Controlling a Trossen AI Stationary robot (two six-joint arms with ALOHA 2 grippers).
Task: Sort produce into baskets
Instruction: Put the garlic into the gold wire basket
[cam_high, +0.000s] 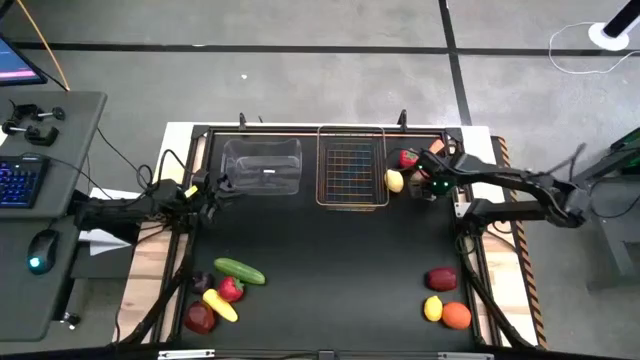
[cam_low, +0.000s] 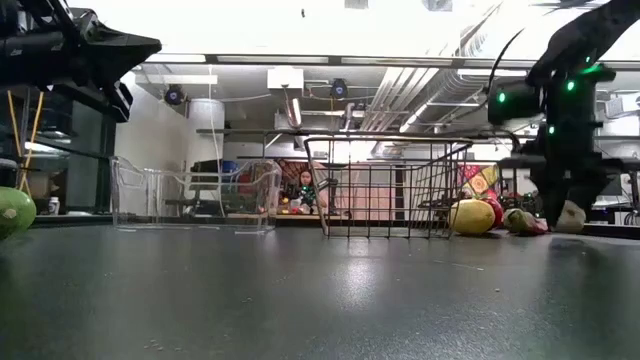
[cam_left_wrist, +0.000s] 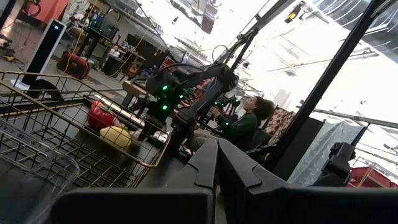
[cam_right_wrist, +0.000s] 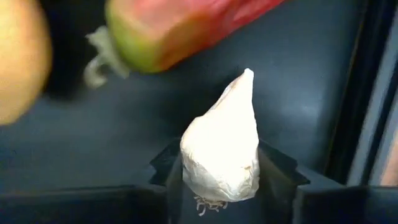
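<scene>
My right gripper (cam_high: 430, 186) is at the far right, just right of the copper wire basket (cam_high: 352, 166), and is shut on a white garlic (cam_right_wrist: 221, 149). A yellow potato (cam_high: 395, 180) and a red and green vegetable (cam_right_wrist: 180, 31) lie on the table beside it. My left gripper (cam_high: 214, 186) is shut and empty, held above the table left of the clear plastic bin (cam_high: 263, 165). The rest of the produce lies in two groups near the front: a cucumber (cam_high: 240, 271) and others on the left, a red apple (cam_high: 441, 279) and others on the right. My right gripper pinches the garlic's bulb (cam_right_wrist: 186, 155) between its two fingers (cam_right_wrist: 281, 171), one on each side. The fingers come from above, pointing down (cam_low: 565, 200). The garlic sits low at the table top. Whether it is lifted clear I cannot tell.
Both baskets stand side by side at the far edge. The front-left group also has a red apple (cam_high: 200, 318) and a yellow banana (cam_high: 220, 305). The front-right group has a lemon (cam_high: 432, 309) and an orange (cam_high: 456, 316). A person sits beyond the table (cam_left_wrist: 245, 121).
</scene>
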